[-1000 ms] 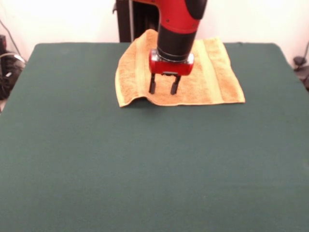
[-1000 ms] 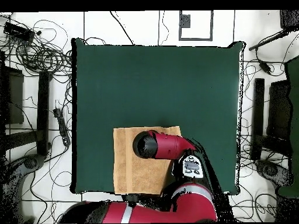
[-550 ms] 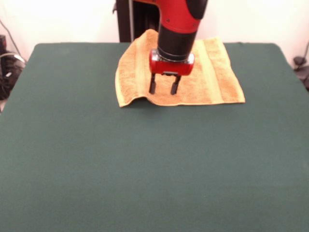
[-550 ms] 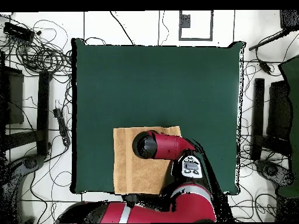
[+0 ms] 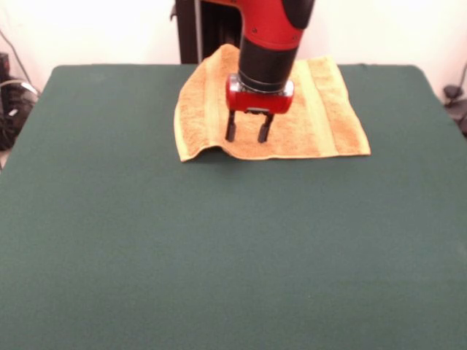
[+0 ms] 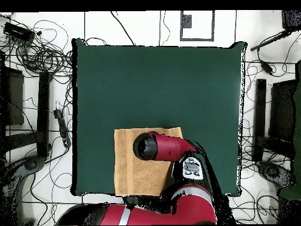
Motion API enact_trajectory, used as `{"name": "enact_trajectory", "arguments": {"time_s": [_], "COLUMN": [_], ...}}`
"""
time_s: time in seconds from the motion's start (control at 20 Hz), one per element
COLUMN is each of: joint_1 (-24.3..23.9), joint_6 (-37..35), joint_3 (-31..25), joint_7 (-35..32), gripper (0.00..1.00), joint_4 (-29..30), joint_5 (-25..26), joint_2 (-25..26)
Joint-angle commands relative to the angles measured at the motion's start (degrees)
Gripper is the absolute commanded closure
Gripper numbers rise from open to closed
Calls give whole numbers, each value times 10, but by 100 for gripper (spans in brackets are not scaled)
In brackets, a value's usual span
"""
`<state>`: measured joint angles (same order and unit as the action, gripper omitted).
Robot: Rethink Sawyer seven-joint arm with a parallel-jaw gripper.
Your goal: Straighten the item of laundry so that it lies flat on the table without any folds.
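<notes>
Golden-orange towel (image 5: pixel 314 117) lies spread at the far edge of the dark green table (image 5: pixel 233 248), its front left corner slightly lifted. The gripper (image 5: pixel 248 135) hangs just above the towel's front edge, jaws apart, holding nothing.

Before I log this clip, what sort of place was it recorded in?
Most likely a robotics lab. A red robot arm with an open claw works over an orange towel on a green-topped table, and loose cables cover the floor around it.
</notes>
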<state>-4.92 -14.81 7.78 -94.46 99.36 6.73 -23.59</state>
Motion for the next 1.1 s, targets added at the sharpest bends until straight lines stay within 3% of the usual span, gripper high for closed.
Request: {"name": "enact_trajectory", "arguments": {"time_s": [0.05,0.55,1.1], "joint_1": [24,34,34], "joint_6": [46,43,82], "joint_3": [-65,-74,-62], "joint_7": [-125,-142,-134], "gripper": [0,0,0], "joint_4": [59,64,50], "joint_5": [-18,-42,-29], "joint_2": [91,87,109]}}
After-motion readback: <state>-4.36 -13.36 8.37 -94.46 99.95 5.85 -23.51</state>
